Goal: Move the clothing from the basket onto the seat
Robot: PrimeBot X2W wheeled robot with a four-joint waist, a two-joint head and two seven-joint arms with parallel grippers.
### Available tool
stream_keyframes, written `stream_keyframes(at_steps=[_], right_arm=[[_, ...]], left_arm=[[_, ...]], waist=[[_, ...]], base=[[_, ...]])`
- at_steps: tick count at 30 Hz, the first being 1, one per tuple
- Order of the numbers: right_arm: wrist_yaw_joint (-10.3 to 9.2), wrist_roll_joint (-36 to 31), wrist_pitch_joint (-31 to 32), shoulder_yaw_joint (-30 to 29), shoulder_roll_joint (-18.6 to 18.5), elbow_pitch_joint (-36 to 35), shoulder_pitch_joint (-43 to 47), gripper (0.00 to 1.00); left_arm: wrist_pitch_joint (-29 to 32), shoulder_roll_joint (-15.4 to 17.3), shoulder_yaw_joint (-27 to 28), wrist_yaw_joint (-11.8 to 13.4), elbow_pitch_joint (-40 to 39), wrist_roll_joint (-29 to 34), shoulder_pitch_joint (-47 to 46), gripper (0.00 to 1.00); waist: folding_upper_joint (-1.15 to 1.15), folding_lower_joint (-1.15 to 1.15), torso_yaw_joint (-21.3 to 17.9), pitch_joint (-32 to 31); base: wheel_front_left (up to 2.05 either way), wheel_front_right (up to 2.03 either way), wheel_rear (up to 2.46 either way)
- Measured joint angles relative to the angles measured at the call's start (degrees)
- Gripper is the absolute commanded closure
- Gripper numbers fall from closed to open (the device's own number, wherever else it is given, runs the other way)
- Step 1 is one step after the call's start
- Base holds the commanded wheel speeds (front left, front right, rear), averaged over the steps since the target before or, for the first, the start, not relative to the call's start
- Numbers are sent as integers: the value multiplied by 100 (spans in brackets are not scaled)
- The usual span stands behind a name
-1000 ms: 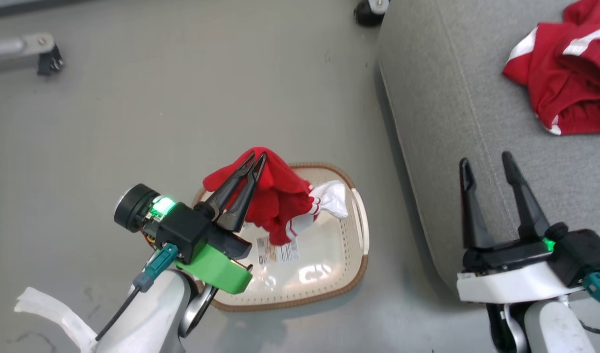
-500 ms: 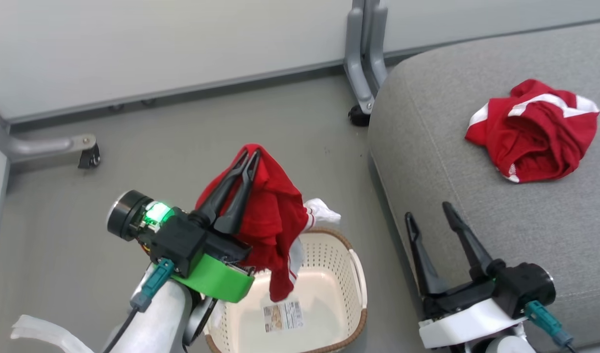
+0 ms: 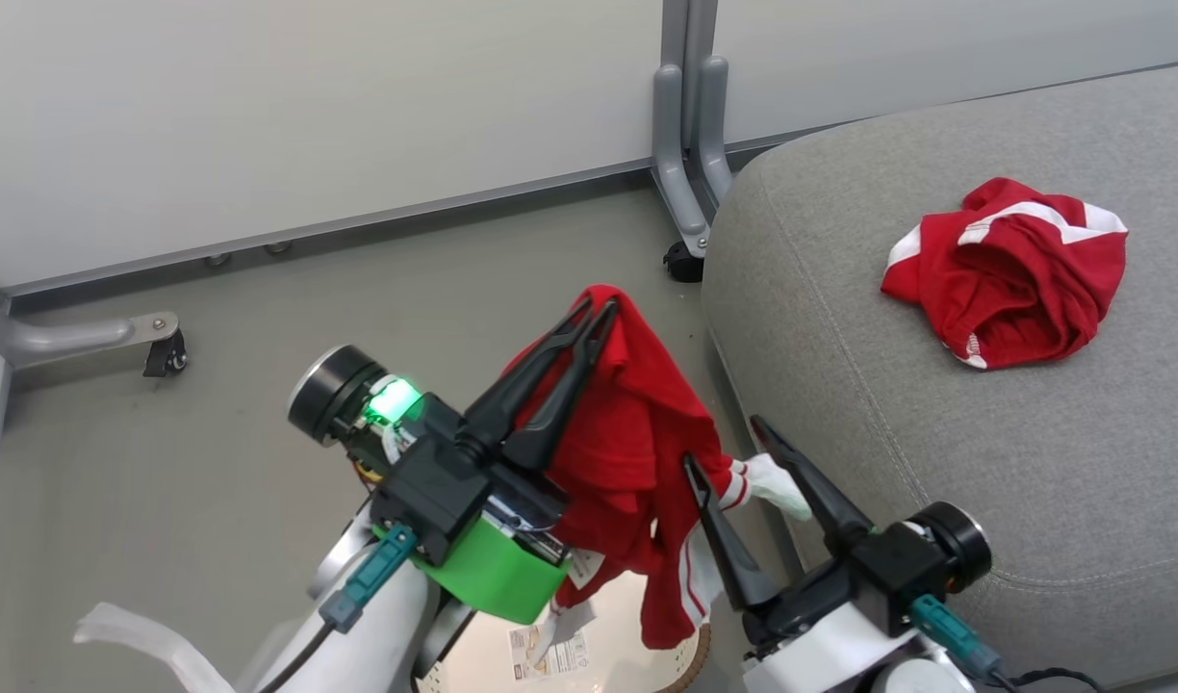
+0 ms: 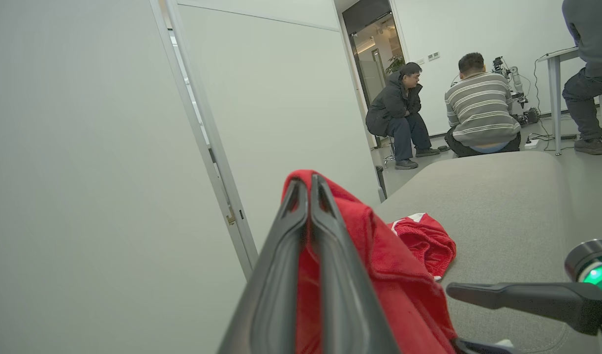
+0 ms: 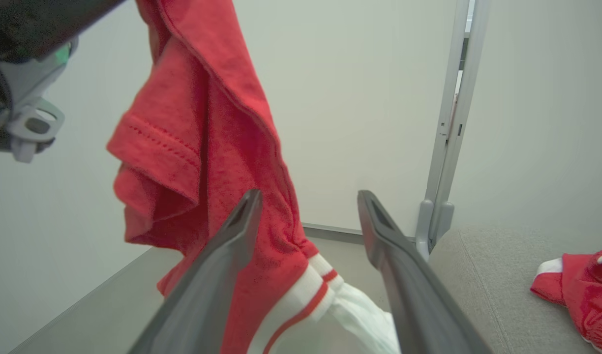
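Note:
My left gripper [image 3: 597, 308] is shut on a red garment [image 3: 637, 452] of the clothing, which hangs from the fingertips above the basket [image 3: 700, 650] at the bottom edge. In the left wrist view the left gripper [image 4: 308, 179] pinches the red garment [image 4: 394, 275]. My right gripper [image 3: 721, 441] stands open beside the hanging cloth, its fingers on either side of the white cuff [image 3: 772, 481]. From the right wrist, the right gripper [image 5: 309, 194] shows its jaws apart in front of the garment [image 5: 207, 147]. A second red garment [image 3: 1008, 274] lies crumpled on the grey seat [image 3: 935, 462].
A grey partition post [image 3: 685, 192] with a caster stands at the seat's far left corner. Another caster leg [image 3: 98, 337] lies at the left by the white wall panels. Several people [image 4: 478, 113] sit beyond the seat's far end.
The head camera has tilted up. My left gripper has lifted the garment out of the basket and carried it right, toward the seat. My right gripper has come in left beside the hanging cuff.

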Motion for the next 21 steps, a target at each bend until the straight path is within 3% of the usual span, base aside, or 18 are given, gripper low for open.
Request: stream_keyframes(at_steps=[12,13,14,16,21], right_arm=[[0,115,0,378,1,375,-381,0],[0,114,0,392,-1,376,-384,14],[0,113,0,408,2,378,-385,56],[0,114,0,417,1,378,-388,100],[0,125,0,413,1,355,-401,100]], left_arm=[[0,136,-803,0,46,-73,-405,100],[0,148,-847,0,65,-103,-419,100],[0,157,-892,0,85,-130,-434,100],[0,183,-965,0,109,-174,-476,100],[0,326,-1083,0,240,-270,-510,100]], waist=[[0,0,213,89],[0,0,236,99],[0,0,259,111],[0,0,300,131],[0,0,384,193]], base=[[0,0,0],[0,0,0],[0,0,0],[0,0,0],[0,0,0]])
